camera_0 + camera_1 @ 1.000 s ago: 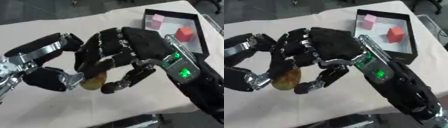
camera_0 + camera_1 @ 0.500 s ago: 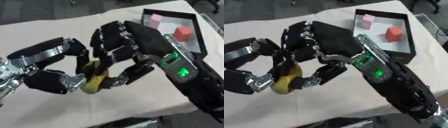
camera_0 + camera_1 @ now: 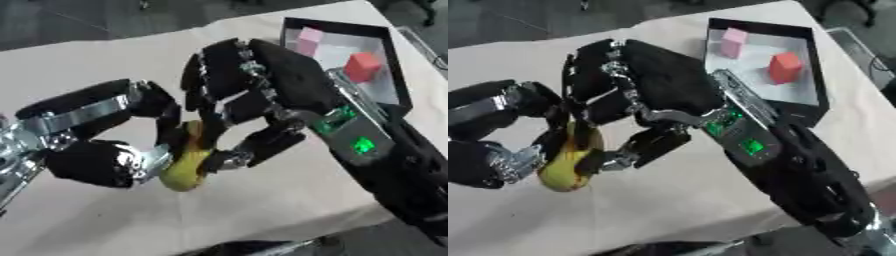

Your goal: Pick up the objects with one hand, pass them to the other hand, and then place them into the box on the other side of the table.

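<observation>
Left hand (image 3: 105, 145): fingers curled round the apple (image 3: 186, 165)
Right hand (image 3: 262, 95): fingers and thumb pinching the same apple
Box (image 3: 389, 75): holds a pink block (image 3: 308, 40) and a red block (image 3: 361, 66)

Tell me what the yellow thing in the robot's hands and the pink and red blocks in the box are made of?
The apple looks smooth, yellow with brown marks; real fruit or plastic, hard to tell. The pink cube and red cube look matte with soft edges, maybe foam or painted wood. The box has thin black walls, probably plastic or cardboard.

I see soft, even light on the pale tabletop (image 3: 105, 65), faint shadows, and overall blur smearing both views.
</observation>
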Controlling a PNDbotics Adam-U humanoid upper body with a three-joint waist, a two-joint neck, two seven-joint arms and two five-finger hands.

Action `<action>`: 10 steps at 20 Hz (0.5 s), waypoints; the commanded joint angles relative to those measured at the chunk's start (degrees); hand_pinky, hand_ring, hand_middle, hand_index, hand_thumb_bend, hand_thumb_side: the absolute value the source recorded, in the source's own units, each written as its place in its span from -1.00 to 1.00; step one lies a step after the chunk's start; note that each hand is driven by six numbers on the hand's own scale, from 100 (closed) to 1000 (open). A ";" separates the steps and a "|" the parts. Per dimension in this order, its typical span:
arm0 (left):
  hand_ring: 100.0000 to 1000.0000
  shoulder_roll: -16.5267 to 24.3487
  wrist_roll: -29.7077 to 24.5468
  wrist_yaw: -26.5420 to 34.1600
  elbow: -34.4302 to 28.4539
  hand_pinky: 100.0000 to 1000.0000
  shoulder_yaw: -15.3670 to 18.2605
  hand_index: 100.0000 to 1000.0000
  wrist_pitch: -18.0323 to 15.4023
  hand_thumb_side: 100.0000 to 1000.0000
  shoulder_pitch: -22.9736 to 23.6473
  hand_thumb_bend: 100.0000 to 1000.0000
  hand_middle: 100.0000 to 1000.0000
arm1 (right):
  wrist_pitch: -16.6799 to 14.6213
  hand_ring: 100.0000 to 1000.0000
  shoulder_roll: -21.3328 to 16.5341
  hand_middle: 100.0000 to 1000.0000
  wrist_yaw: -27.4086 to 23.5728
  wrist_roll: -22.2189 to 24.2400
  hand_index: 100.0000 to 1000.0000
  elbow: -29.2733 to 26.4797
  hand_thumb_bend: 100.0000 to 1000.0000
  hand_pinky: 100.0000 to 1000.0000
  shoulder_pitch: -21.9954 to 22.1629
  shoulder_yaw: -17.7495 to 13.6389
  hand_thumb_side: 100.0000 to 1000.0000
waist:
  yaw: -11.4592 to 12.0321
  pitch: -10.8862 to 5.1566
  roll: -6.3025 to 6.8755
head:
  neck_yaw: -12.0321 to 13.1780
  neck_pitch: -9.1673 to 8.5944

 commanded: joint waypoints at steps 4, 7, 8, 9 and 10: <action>-0.22 0.29 -1.35 2.99 -1.05 0.36 0.88 0.07 -1.05 0.10 -1.04 -1.00 -0.21 | -0.27 -0.11 -0.99 -0.40 0.07 -0.12 -0.70 0.40 -1.00 -0.01 -0.47 -0.41 -1.00 | -0.11 -0.80 -0.12 | -0.37 -0.08; -0.16 0.36 -2.31 3.89 -1.05 0.39 1.19 0.16 -1.89 0.28 -1.08 -1.00 -0.13 | -0.64 -0.11 -1.05 -0.40 -0.05 0.42 -0.80 0.70 -1.00 -0.02 -0.32 -0.42 -1.00 | -0.18 -0.84 -0.12 | -0.47 -0.08; -0.14 0.39 -2.79 4.24 -1.05 0.40 1.34 0.18 -2.33 0.34 -1.02 -1.00 -0.12 | -0.73 -0.12 -1.06 -0.40 -0.13 0.56 -0.81 0.79 -1.00 -0.02 -0.27 -0.44 -1.00 | -0.20 -0.85 -0.12 | -0.50 -0.08; -0.12 0.41 -3.28 4.74 -1.05 0.41 1.48 0.22 -2.74 0.48 -0.92 -1.00 -0.09 | -0.81 -0.12 -1.08 -0.40 -0.20 0.69 -0.82 0.86 -1.00 -0.02 -0.23 -0.47 -1.00 | -0.25 -0.86 -0.11 | -0.53 -0.08; -0.10 0.44 -3.82 5.35 -1.05 0.42 1.62 0.24 -3.19 0.56 -0.83 -1.00 -0.07 | -0.87 -0.12 -1.09 -0.40 -0.25 0.80 -0.83 0.92 -1.00 -0.02 -0.19 -0.51 -1.00 | -0.29 -0.87 -0.11 | -0.57 -0.08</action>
